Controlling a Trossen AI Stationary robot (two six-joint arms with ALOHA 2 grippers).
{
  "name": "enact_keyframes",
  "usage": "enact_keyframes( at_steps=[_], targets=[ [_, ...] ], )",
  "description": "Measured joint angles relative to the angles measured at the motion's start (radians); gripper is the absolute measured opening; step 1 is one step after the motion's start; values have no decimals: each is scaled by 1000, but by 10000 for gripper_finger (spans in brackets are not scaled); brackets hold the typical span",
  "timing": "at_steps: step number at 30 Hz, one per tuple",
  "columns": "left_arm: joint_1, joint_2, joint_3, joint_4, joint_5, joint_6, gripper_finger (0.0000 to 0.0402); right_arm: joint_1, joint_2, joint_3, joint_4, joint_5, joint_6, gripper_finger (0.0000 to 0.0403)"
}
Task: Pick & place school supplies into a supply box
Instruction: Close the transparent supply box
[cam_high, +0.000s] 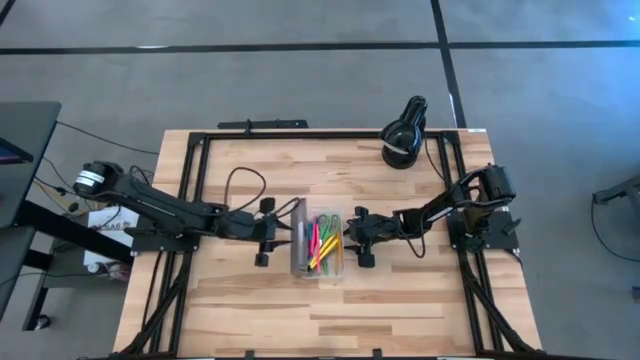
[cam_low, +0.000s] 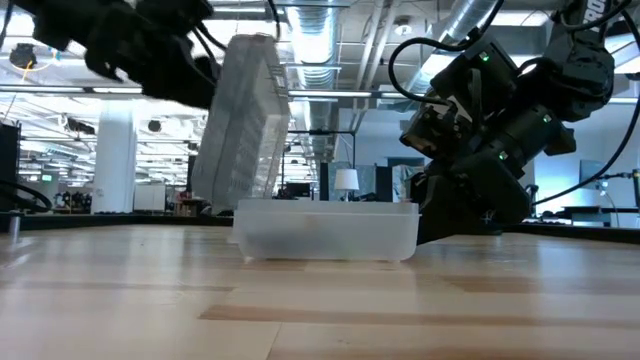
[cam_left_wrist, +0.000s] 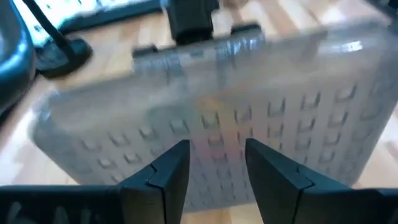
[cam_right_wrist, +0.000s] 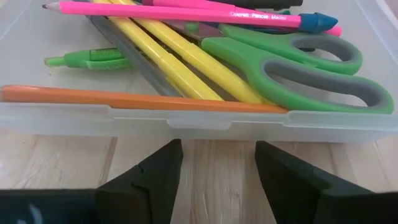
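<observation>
I see the supply box (cam_high: 320, 246) mid-table, holding the scissors (cam_right_wrist: 292, 62), pink, yellow and orange pencils, its lid (cam_low: 240, 120) tilted up. My left gripper (cam_high: 266, 232) sits at its 9 o'clock, fingers parted just beside the lid; my right gripper (cam_high: 358, 238) sits at 3 o'clock, parted and empty. A black lamp (cam_high: 404, 135) stands at 1 o'clock, well apart.

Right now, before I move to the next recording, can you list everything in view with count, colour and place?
supply box: one, clear, table centre, open.
lid: one, grey-tinted and dotted, tilted up on the box's left side.
scissors: one, green with grey handles, inside the box.
pens and pencils: several, pink, yellow, orange, green, inside the box.
lamp-like object: one, black, table's far right.
table: one, light wood.
left gripper: jaws open, at the lid.
right gripper: jaws open, facing the box's side.
</observation>
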Motion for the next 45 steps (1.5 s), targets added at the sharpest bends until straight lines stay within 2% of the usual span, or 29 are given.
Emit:
enact_keyframes(
  at_steps=[8,14,26,30,36,41,45],
  targets=[
    [47,205,107,43,114,32,151,0,0,0,3,0,7,200],
    [73,296,201,14,149,49,151,9,0,2,1,4,8,200],
    [87,300,219,-52,148,3,151,1,-40,8,-160,4,106,200],
    [86,300,219,-82,148,-15,151,13,-109,7,-290,13,143,200],
    [83,300,219,-262,145,-84,151,58,-267,-7,-485,112,154,200],
    [63,300,219,-341,145,-118,151,87,-366,-3,-445,139,78,200],
    [49,303,219,-368,113,-132,151,104,-386,-3,-323,160,-13,200]
  ],
)
